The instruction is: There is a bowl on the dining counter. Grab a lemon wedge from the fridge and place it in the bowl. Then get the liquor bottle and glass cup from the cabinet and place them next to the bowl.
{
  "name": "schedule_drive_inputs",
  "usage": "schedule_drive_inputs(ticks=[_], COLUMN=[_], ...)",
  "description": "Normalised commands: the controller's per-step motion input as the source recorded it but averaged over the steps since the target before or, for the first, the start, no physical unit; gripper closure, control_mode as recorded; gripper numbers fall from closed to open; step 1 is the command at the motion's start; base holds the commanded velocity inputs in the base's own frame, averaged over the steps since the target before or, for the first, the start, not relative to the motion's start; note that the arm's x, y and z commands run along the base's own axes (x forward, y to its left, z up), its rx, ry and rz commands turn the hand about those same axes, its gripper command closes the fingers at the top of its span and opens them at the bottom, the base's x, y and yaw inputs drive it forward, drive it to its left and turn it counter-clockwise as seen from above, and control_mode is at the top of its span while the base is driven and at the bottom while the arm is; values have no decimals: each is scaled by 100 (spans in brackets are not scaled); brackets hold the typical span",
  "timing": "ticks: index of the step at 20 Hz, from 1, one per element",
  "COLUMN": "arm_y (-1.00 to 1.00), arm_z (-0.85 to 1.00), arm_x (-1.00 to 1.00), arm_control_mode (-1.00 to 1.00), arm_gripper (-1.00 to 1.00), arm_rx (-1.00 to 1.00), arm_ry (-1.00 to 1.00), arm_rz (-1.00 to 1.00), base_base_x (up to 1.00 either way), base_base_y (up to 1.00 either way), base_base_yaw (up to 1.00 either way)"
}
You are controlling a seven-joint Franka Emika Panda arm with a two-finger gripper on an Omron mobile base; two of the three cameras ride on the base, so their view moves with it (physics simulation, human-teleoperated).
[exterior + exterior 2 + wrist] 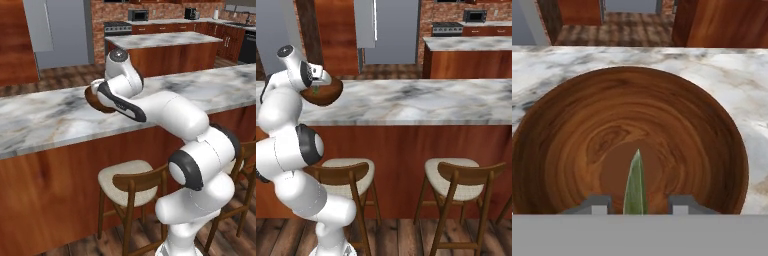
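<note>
The wide reddish-brown bowl (pixel 677 125) stands on the marble dining counter (pixel 742 75). My gripper (pixel 639 206) hangs just above the bowl's inside, open, its fingertips (pixel 598 205) apart from the thin yellow-green lemon wedge (pixel 635 185) that sits between them on the bowl's floor. In the right base view the hand sits over the bowl (pixel 326 95), with a speck of the lemon wedge (pixel 316 90) at the rim. In the left base view the arm covers most of the bowl (pixel 95 100) on the dining counter (pixel 40 120). The liquor bottle and glass cup are out of view.
Wooden stools (pixel 127 182) (pixel 461 175) stand under the counter's front. Beyond it are a marble-topped island (pixel 160 45) and the grey fridge (pixel 60 30). Bare marble stretches right of the bowl (pixel 421 102).
</note>
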Motion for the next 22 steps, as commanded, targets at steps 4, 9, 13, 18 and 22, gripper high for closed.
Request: schedule_drive_inputs(ticks=[4,9,13,18,22], arm_y=[0,0,-1,-22,-58], arm_z=[20,78,100,100,80], arm_x=[-3,-34,-65,-94,-100], arm_control_mode=[-100,-100,-100,-100,-100], arm_gripper=[-100,-100,-100,-100,-100], arm_rx=[0,3,8,9,7], arm_ry=[-4,-21,-25,-20,-2], arm_rz=[0,0,0,0,0], base_base_x=[0,0,0,0,0], base_base_y=[0,0,0,0,0], base_base_yaw=[0,0,0,0,0])
